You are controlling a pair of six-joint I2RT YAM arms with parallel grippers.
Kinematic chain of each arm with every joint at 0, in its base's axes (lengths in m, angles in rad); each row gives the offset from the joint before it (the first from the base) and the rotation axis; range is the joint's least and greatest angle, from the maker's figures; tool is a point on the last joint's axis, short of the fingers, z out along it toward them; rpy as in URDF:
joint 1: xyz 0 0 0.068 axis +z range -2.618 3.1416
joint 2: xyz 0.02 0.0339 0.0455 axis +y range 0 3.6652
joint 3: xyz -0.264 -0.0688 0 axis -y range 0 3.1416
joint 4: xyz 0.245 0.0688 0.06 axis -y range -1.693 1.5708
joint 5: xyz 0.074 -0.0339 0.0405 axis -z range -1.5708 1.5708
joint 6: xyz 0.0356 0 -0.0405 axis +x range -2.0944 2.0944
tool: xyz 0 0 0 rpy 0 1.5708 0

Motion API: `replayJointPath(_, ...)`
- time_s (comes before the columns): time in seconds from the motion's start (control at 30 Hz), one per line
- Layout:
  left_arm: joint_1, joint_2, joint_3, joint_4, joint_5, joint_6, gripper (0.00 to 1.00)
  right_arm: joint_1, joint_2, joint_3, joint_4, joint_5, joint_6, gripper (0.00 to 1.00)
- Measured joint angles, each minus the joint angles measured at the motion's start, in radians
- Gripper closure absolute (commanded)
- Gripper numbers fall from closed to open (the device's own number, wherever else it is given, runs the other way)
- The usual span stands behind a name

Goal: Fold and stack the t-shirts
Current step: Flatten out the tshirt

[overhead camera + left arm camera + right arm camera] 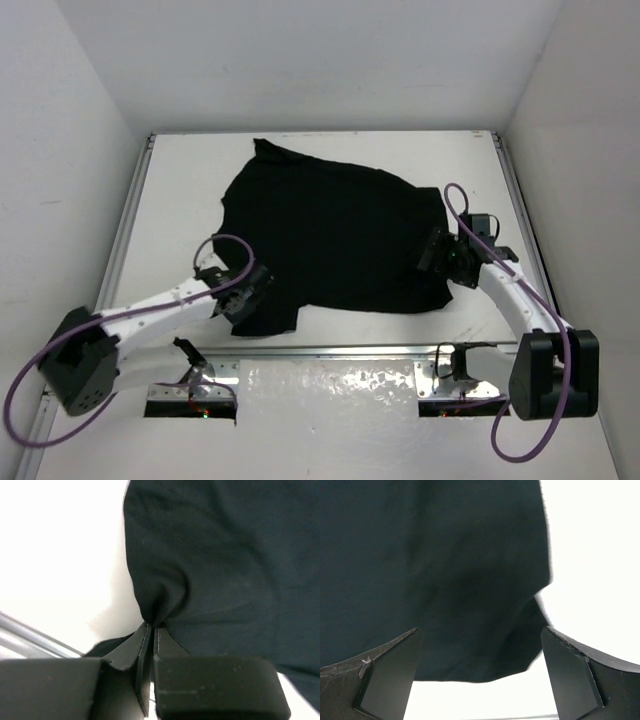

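Light: bright, even, from overhead; the white tabletop is close to blown out.
Glare: patchy reflections on the metal strip at the near edge.
Shadows: soft, faint grey beside the cloth in the left wrist view.
Dark areas: t-shirt nearly featureless black, folds barely readable.
Focus: left hand and right hand soft at close range; cloth edge in the right wrist view slightly blurred.

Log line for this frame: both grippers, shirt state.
left gripper: shut on t-shirt | right gripper: open over t-shirt edge | t-shirt: spread, unfolded
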Motion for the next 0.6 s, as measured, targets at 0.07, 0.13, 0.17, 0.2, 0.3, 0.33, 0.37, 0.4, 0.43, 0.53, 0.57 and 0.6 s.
replayJointPath(0.07, 0.011, -0.080, 0.019, -0.071, -0.057, -0.043, 1.00, 0.000, 0.012, 0.005, -0.016, 0.033, -0.001, 0.01)
replayJointPath(0.13, 0.019, -0.166, 0.053, -0.121, -0.116, -0.074, 1.00, 0.000, 0.045, 0.006, -0.022, 0.058, 0.000, 0.01)
replayJointPath(0.17, 0.029, -0.204, 0.069, -0.133, -0.141, -0.079, 0.99, 0.000, 0.063, 0.006, -0.025, 0.063, 0.001, 0.04)
replayJointPath(0.2, 0.040, -0.234, 0.080, -0.137, -0.162, -0.078, 0.99, 0.000, 0.081, 0.005, -0.029, 0.066, 0.002, 0.05)
replayJointPath(0.3, 0.077, -0.288, 0.091, -0.130, -0.199, -0.052, 0.99, 0.000, 0.082, -0.029, -0.024, 0.043, 0.013, 0.12)
replayJointPath(0.33, 0.084, -0.290, 0.090, -0.130, -0.204, -0.043, 0.99, 0.000, 0.071, -0.048, -0.023, 0.029, 0.018, 0.14)
replayJointPath(0.37, 0.089, -0.285, 0.088, -0.128, -0.208, -0.032, 0.99, 0.002, 0.057, -0.066, -0.025, 0.017, 0.022, 0.15)
replayJointPath(0.4, 0.090, -0.275, 0.084, -0.124, -0.211, -0.026, 0.99, 0.006, 0.042, -0.085, -0.029, 0.010, 0.027, 0.17)
replayJointPath(0.43, 0.090, -0.263, 0.079, -0.120, -0.212, -0.022, 0.99, 0.008, 0.031, -0.099, -0.038, 0.004, 0.029, 0.20)
replayJointPath(0.53, 0.091, -0.213, 0.049, -0.099, -0.207, -0.011, 0.99, 0.019, 0.021, -0.120, -0.048, -0.013, 0.039, 0.33)
replayJointPath(0.57, 0.093, -0.206, 0.039, -0.095, -0.203, -0.006, 0.99, 0.023, 0.021, -0.123, -0.047, -0.020, 0.043, 0.36)
replayJointPath(0.6, 0.094, -0.204, 0.031, -0.090, -0.199, 0.000, 0.99, 0.031, 0.022, -0.127, -0.044, -0.028, 0.047, 0.39)
